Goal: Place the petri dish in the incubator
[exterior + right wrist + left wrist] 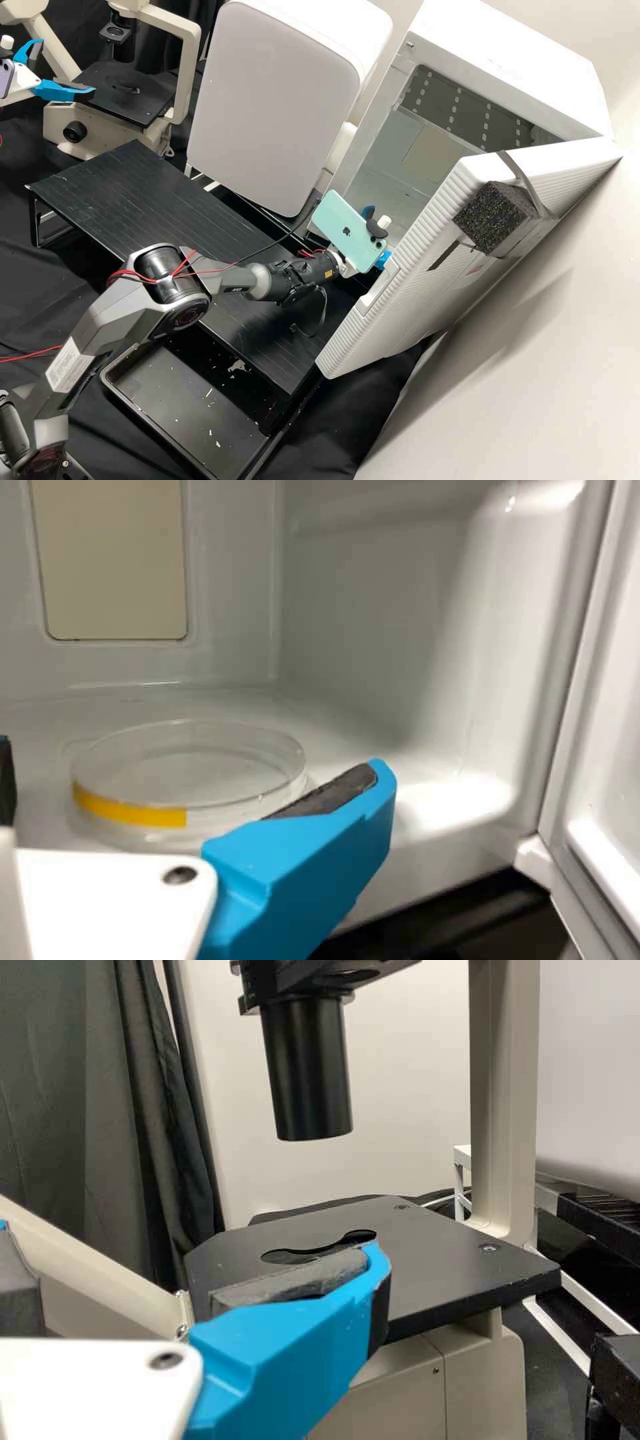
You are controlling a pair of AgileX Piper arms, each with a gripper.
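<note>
The dish [190,770] is flat on the floor of the incubator [520,53], tape along part of its side. At it stands the right gripper [383,245], fingers parted, the dish lying free of their grip; whether one fingertip touches the rim cannot be told. A phone [343,230] is mounted on this arm. The door [427,253] stands open, a foam block [497,217] on its outer face. The right arm spans the black stand [147,193]. Farther off, the left gripper [65,67] is beside the microscope [107,137], fingers spread, holding nothing.
</note>
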